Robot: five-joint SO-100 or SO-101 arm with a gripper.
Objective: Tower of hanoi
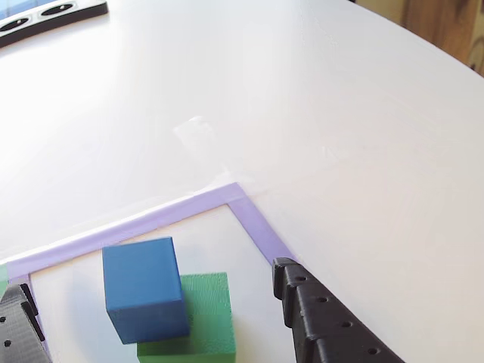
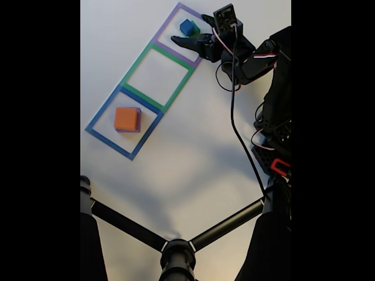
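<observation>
White worktop (image 2: 176, 164), sunlit; three taped squares (image 2: 157, 73) in row. Blue cube (image 1: 145, 290) atop green block (image 1: 203, 318). Gripper (image 2: 193, 32) jaws apart.

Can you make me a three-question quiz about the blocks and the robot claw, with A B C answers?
1. Where does the blue block sit?
A. On top of the green block
B. Alone in the green square
C. On the orange block

2. How many taped squares lie in a row on the table?
A. Two
B. Three
C. Five

3. How is the claw right now?
A. Shut tight on the orange block
C. Lying flat in the blue square
B. Open, one finger on each side of the blue and green stack

Answers: 
1 A, the other view shows blue resting on green inside the purple square. 
2 B, the fixed view shows a purple, a green and a blue square. 
3 B, the black fingers stand apart with the stack between them, and the orange block sits far off in the blue square.
</observation>
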